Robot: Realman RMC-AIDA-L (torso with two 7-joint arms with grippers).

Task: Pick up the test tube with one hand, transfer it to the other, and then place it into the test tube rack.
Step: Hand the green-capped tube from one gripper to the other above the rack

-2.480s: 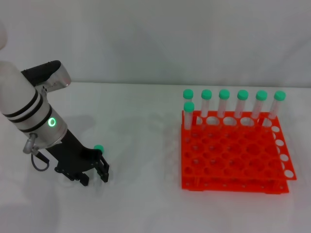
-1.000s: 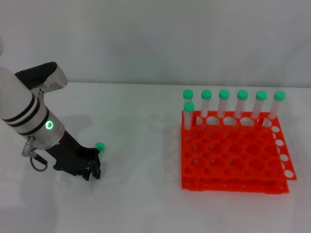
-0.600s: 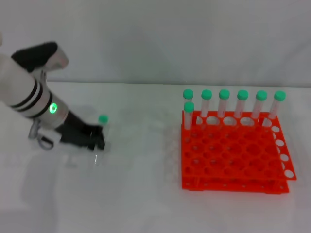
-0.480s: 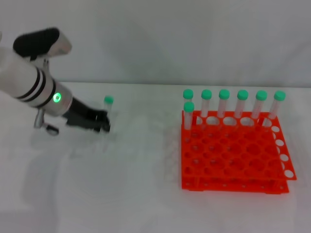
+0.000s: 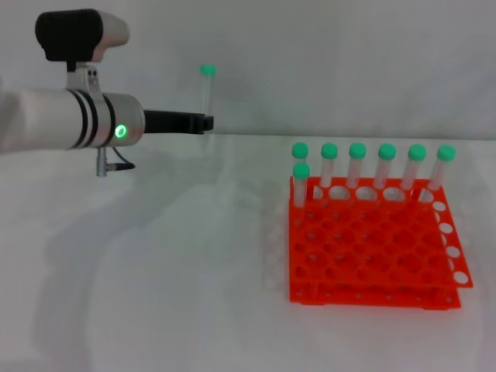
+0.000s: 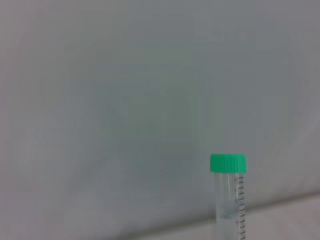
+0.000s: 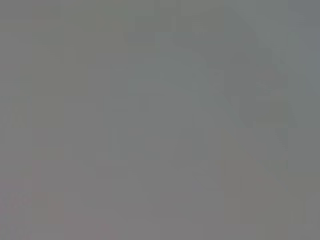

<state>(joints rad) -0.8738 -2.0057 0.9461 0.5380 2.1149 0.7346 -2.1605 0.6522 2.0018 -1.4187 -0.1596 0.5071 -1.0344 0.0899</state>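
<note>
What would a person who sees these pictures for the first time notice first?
Probably the bright orange-red test tube rack on the white table, at the robot's right, with seven green-capped tubes standing along its far edge. Next, the left gripper, raised at the left, holding one test tube upright above the table.

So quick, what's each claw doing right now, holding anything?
Left claw: closed on the test tube, held upright in the air, green cap on top.
Right claw: not in view in any picture, so it cannot be told.
</note>
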